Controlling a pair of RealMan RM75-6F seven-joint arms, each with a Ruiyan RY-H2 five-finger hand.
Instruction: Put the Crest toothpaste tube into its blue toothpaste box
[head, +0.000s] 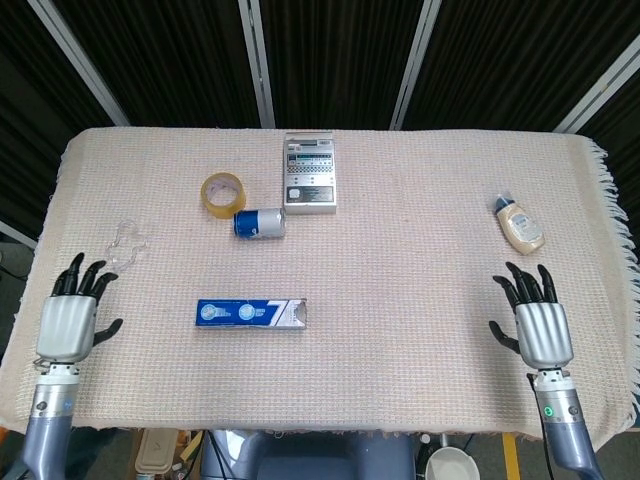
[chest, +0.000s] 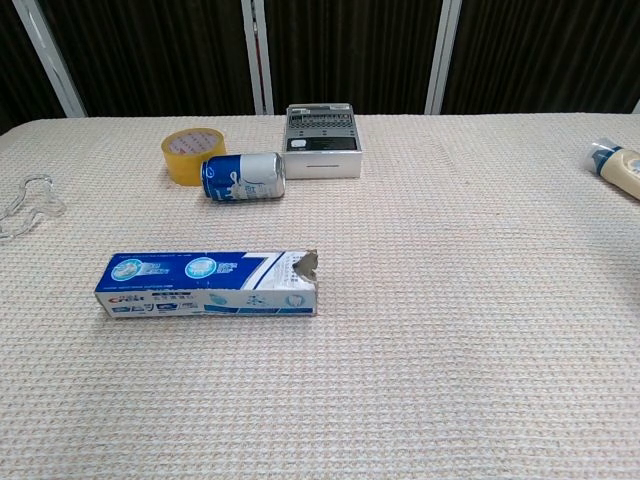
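Fingers (head: 78, 275) of the left hand (head: 68, 320) are spread apart and hold nothing, and the same is true of the right hand (head: 536, 325); both hands are moving in the air near the front edge of the counter (head: 420, 300), the left at about 8 o'clock and the right at about 4 o'clock in the head view, and neither shows in the chest view. The blue toothpaste box (head: 251, 313) lies flat on the cloth, a little left of the middle, around 8 o'clock from the counter's centre, well apart from both hands. Its long axis runs left to right, nearly parallel to the front edge, and its torn, open flap (chest: 305, 266) points toward 3 o'clock, that is toward the right hand's side. I cannot see the Crest toothpaste tube anywhere outside the box; whether it is inside I cannot tell, because the chest view shows the open end only from the side. A tube-like item (head: 519, 222) lies at about 2 o'clock, but its cream colour and bottle shape make me doubt it is the toothpaste. So I judge that either the task is at its end, with the hands away from the box, or it is at its very beginning. If the tube must go in, the next move calls for one hand to steady the box at its closed left end while the other slides the tube in along the same left-right line, through the open end.
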